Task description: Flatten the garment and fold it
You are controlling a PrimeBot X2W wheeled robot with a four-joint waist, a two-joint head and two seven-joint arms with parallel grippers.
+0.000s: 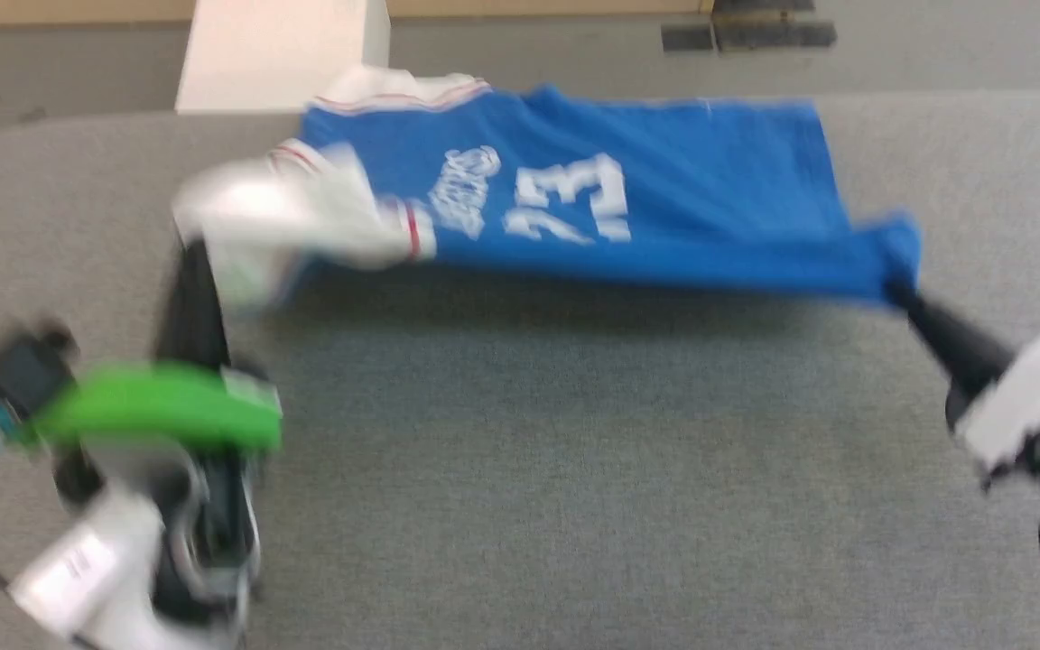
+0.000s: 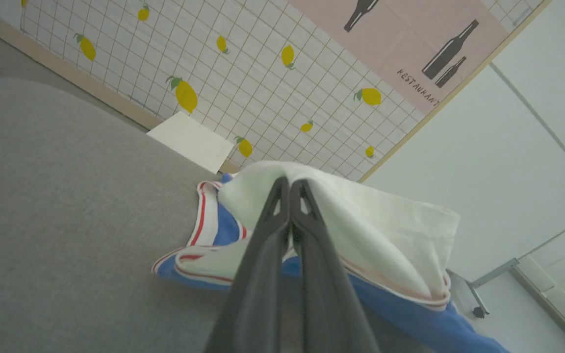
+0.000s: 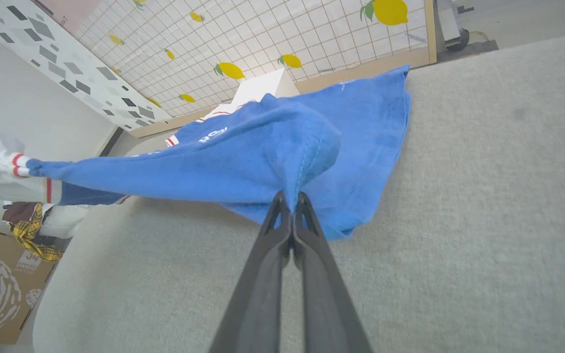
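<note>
The garment (image 1: 664,208) is judged to be light, soft and limp. It sags between its 2 held points and bunches wherever it is pinched, so no stiffness can be counted on. Little slipperiness is expected from the knit cloth. Nothing about it is fragile, though the striped seams could be strained by a hard pull. It is best taken at corners and edges, a sleeve or shoulder at one end and the hem at the other, so that tension is spread along 1 side and the body is drawn flat.

That is how it is held. The left gripper (image 2: 290,189) is closed tight on the white sleeve (image 2: 361,220), and cloth is draped over its fingertips. The right gripper (image 3: 290,198) is pinched shut on a bunched blue hem corner (image 3: 307,142).

The near edge is raised off the grey table (image 1: 520,469) and stretched between the 2 grippers. The far edge and the collar end are laid on the table top towards its far side, with the white lettering and the "23" turned upward. The head view is blurred, so finer creases cannot be told.
</note>
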